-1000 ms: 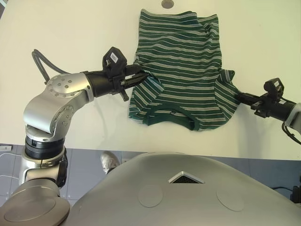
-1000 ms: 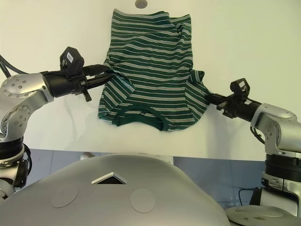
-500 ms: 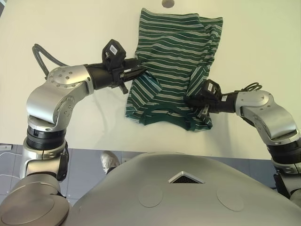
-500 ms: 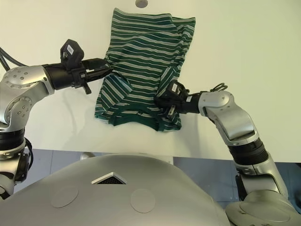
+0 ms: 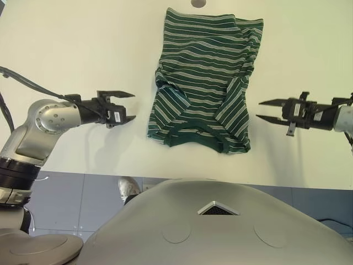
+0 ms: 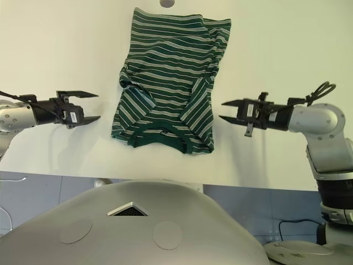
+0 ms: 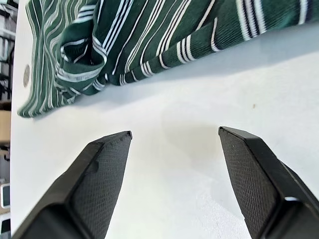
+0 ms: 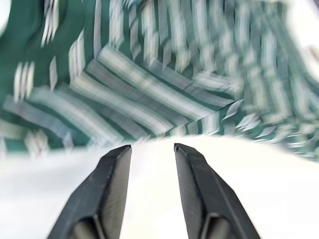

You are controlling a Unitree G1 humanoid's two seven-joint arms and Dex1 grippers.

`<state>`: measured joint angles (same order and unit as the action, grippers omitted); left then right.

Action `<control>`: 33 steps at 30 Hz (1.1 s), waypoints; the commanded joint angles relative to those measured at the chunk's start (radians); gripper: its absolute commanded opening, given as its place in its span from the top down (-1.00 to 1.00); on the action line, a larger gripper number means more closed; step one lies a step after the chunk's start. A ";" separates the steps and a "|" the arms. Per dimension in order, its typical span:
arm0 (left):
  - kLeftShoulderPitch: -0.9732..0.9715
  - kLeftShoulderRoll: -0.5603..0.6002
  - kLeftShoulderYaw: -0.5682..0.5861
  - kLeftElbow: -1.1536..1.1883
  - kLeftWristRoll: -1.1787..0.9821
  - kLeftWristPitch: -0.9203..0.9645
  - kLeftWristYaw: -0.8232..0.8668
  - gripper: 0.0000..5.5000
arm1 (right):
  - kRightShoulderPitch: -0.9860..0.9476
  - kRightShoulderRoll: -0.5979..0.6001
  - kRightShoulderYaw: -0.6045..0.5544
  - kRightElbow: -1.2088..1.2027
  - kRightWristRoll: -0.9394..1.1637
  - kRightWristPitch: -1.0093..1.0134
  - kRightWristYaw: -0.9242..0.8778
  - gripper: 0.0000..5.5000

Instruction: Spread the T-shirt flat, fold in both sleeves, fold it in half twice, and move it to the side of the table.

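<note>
Green-striped knit, soft and limp, the T-shirt (image 5: 204,77) lies mid-table (image 5: 66,44), sleeves tucked in, the left gripper (image 5: 131,106) and right gripper (image 5: 259,109) spread open, empty, flanking it; I'd pinch its collar-end corners.

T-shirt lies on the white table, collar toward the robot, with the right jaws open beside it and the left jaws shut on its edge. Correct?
Not quite. The left jaws are open and apart from the T-shirt, over bare table. The left wrist view shows them spread with table between them. The rest holds.
</note>
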<state>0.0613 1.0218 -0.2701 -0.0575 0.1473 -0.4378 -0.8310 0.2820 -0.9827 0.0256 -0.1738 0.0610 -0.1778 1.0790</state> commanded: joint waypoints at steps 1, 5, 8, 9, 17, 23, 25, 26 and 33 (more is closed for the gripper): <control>-0.006 -0.088 -0.099 0.102 0.131 -0.152 0.034 -0.17 | 0.047 -0.019 0.078 0.136 -0.168 -0.377 -0.039 0.42; -0.053 -0.165 -0.145 0.157 0.152 -0.214 0.053 -0.17 | -0.003 0.017 0.128 0.155 -0.169 -0.479 -0.064 0.42; -0.093 -0.190 -0.177 0.205 0.143 -0.264 0.030 -0.17 | -0.050 0.041 0.178 0.159 -0.196 -0.487 -0.077 0.42; -0.103 -0.196 -0.189 0.215 0.145 -0.277 0.024 -0.10 | -0.055 0.045 0.193 0.158 -0.193 -0.455 -0.069 0.49; -0.197 -0.194 -0.240 0.321 0.127 -0.253 -0.078 0.45 | -0.060 0.038 0.229 0.034 -0.081 -0.169 -0.018 1.00; -0.074 -0.014 -0.218 -0.128 -0.453 0.446 -0.388 0.90 | -0.009 -0.120 0.170 -0.262 0.295 0.382 0.163 1.00; -0.066 0.074 -0.138 -0.292 -0.755 0.713 -0.416 0.98 | -0.032 -0.191 0.101 -0.385 0.560 0.626 0.184 1.00; -0.093 0.067 -0.091 -0.322 -0.861 0.800 -0.398 1.00 | -0.075 -0.185 0.075 -0.399 0.681 0.731 0.160 1.00; -0.561 -0.321 -0.036 0.067 -0.814 0.997 -0.112 1.00 | -0.558 0.170 -0.025 0.275 0.794 0.998 -0.103 1.00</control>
<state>-0.3787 0.8162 -0.2593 -0.1590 -0.7985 0.5542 -1.0225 -0.1382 -0.9085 0.0297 -0.1025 0.8780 0.7849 1.0567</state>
